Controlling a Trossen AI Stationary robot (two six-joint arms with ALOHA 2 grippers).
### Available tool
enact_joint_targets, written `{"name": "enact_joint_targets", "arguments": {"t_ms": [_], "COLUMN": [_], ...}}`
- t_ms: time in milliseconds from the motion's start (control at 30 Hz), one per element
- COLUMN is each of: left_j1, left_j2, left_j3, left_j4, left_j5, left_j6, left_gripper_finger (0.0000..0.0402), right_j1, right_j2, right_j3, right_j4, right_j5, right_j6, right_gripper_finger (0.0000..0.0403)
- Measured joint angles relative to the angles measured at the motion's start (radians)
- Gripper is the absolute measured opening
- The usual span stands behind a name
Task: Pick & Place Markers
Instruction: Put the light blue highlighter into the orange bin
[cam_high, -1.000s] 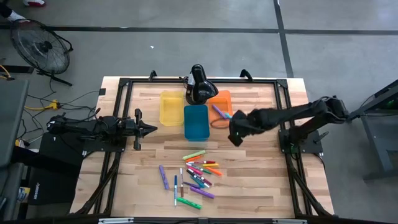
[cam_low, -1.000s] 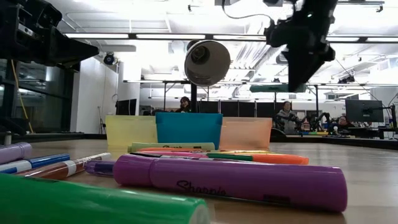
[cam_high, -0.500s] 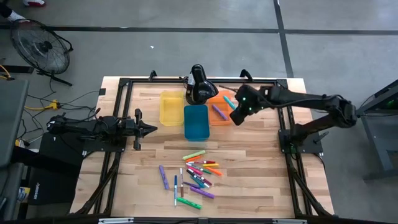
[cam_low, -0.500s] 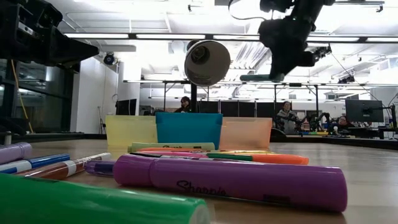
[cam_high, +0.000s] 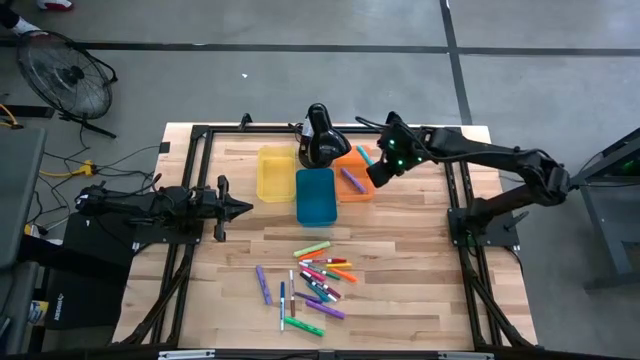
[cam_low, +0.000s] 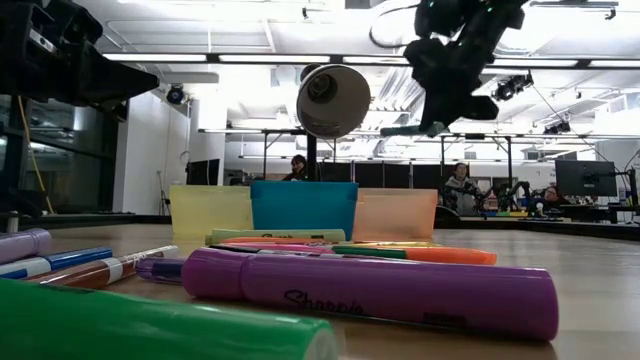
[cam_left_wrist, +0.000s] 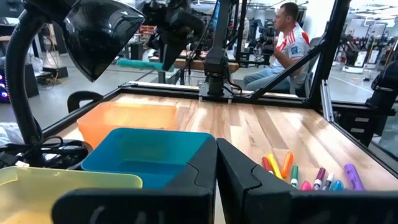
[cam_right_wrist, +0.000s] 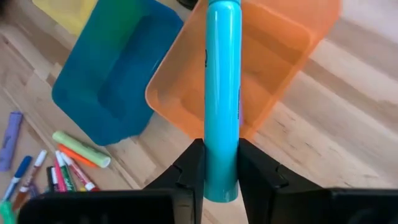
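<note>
My right gripper hangs over the right end of the orange bin, shut on a teal marker. The low view shows that marker high above the bins. A purple marker lies inside the orange bin. Several more markers lie loose on the wooden table nearer the front. My left gripper waits shut at the table's left, pointing level toward the bins. My right gripper pinches the teal marker between its two fingers, on the barrel close to one end. The fingers slant down from the table's right. The rest of the marker sticks out ahead of them, clear above the orange bin.
A yellow bin and a blue bin stand left of the orange one. A black lamp rises just behind the bins. A dark frame runs around the table.
My right gripper has carried the teal marker from the middle right of the table toward the far edge, rising a little and turning, and now hangs over the orange bin. It has stayed shut on the marker.
</note>
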Motion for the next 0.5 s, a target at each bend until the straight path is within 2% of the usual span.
{"name": "enact_joint_targets", "arguments": {"t_ms": [233, 500], "left_j1": [0.000, 0.000], "left_j2": [0.000, 0.000], "left_j3": [0.000, 0.000], "left_j4": [-0.001, -0.001], "left_j5": [0.000, -0.001], "left_j6": [-0.011, -0.024], "left_gripper_finger": [0.0001, 0.0001], "right_j1": [-0.014, -0.043], "right_j2": [0.128, 0.247], "right_j3": [0.000, 0.000], "right_j4": [0.122, 0.153], "right_j5": [-0.049, -0.071], "right_j6": [0.003, 0.006], "right_gripper_finger": [0.0066, 0.0077]}}
